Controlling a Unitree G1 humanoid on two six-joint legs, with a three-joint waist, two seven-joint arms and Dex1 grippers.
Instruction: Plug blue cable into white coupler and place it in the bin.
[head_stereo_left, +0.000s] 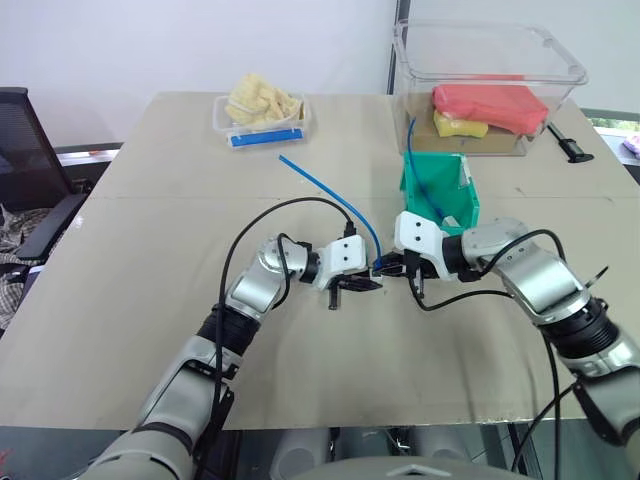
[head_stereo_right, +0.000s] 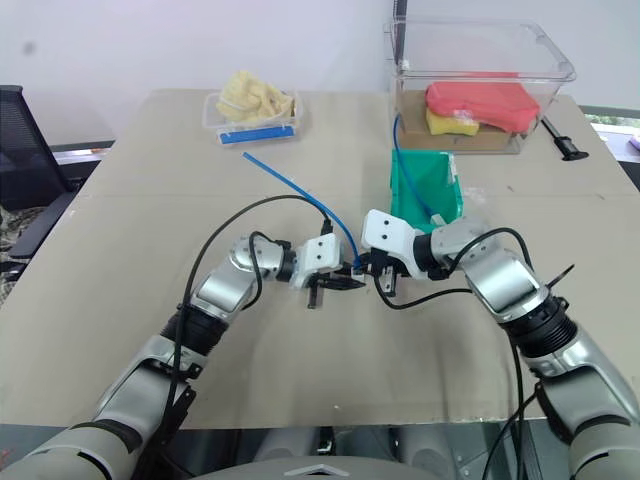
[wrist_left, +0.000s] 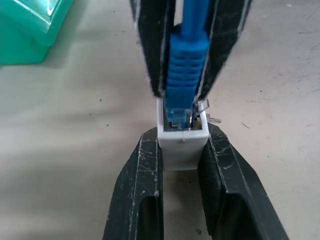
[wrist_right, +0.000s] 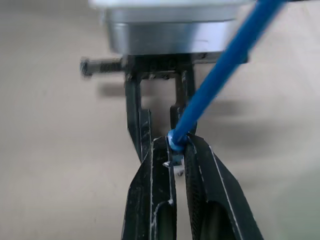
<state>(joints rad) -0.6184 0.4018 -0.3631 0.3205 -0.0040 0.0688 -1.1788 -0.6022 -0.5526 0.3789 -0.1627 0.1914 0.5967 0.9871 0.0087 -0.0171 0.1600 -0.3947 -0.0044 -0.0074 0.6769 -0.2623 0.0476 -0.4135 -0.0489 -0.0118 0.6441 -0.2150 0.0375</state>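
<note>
I have both sets of fingers meeting tip to tip over the middle of the matte beige worktop (head_stereo_left: 150, 300). My left gripper (wrist_left: 182, 150) has its two scuffed black fingers (wrist_left: 137, 190) pressed against the flat sides of the white coupler (wrist_left: 182, 145), a small smooth plastic block with its square socket facing away from them. My right gripper (wrist_right: 175, 150) is clamped on the ribbed blue boot of the blue cable (wrist_left: 185, 75); its fingers (wrist_right: 207, 190), ridged on the inner faces, are nearly together with only the plug end between them. In the left wrist view the clear plug tip sits in the mouth of the coupler's socket, its small clear latch tab sticking out at one side; I cannot tell how deep it is seated. From the right fingers the thin round cable runs up and away in a gentle arc across the worktop. The bin (head_stereo_left: 440, 190), glossy teal-green plastic with a sloped low front, stands just beyond the right fingers, apart from them. Behind it is a large clear tub (head_stereo_left: 490, 60) holding red and yellow pieces, and farther to the left a small clear tray (head_stereo_left: 262, 120) of pale items with a flat blue bar (head_stereo_left: 265, 138) at its front.
</note>
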